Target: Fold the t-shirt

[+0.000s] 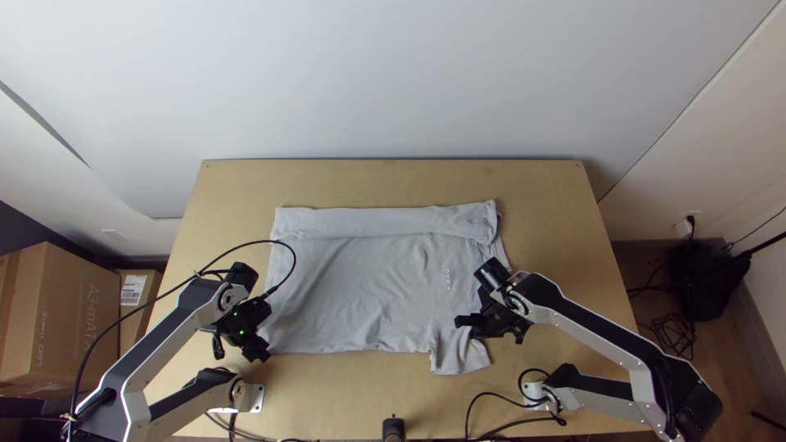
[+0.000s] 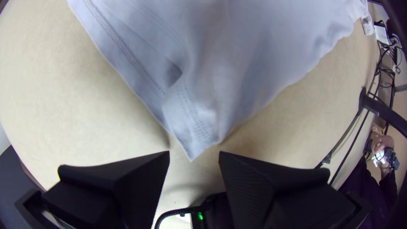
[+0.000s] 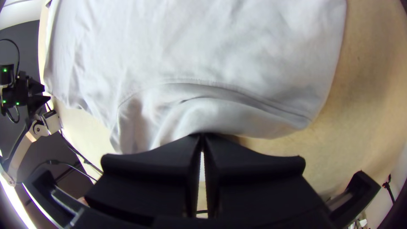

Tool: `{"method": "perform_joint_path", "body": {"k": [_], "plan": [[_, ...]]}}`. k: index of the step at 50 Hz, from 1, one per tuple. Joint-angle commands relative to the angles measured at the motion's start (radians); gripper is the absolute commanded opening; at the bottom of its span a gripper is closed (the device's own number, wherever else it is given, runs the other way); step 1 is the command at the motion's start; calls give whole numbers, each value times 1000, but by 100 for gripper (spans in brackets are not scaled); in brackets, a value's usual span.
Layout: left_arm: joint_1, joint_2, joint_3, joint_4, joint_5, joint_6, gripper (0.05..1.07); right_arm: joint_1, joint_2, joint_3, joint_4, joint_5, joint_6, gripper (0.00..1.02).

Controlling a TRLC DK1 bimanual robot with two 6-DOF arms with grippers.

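Grey shirt (image 1: 360,286) lies mid-tabletop (image 1: 557,205), far strip folded over, near-right sleeve (image 1: 460,357) jutting out; left gripper's (image 1: 260,329) jaws spread near one corner, right gripper's (image 1: 460,321) pressed together, any pinch unclear.

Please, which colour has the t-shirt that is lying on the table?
The t-shirt is plain light grey, with small lettering; the top view shows this best.

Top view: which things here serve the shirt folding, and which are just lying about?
Part of the job:
- grey t-shirt, one long edge folded over
- left gripper, open at a corner of the shirt
- right gripper, closed on the shirt's edge
- wooden table under it

Lying about:
- large cardboard box
- smaller box beside it
- tangled black cables on the floor
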Motion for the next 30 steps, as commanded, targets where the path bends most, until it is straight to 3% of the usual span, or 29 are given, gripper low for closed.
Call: {"method": "perform_joint_path", "body": {"k": [1, 3, 4, 14, 25, 30], "plan": [[-5, 9, -19, 18, 39, 21, 32, -7, -27, 20, 2, 9, 4, 2], [-15, 10, -20, 39, 42, 17, 11, -7, -28, 21, 2, 9, 6, 2], [-21, 9, -23, 48, 42, 15, 7, -7, -31, 21, 2, 9, 6, 2], [-21, -8, -26, 58, 40, 26, 8, -65, -71, 29, -9, 11, -7, 2], [172, -48, 17, 27, 40, 173, 8, -252, -51, 46, -67, 17, -105, 2], [228, -57, 32, 19, 40, 207, 8, -284, -2, 67, -107, 41, -140, 2]]}}
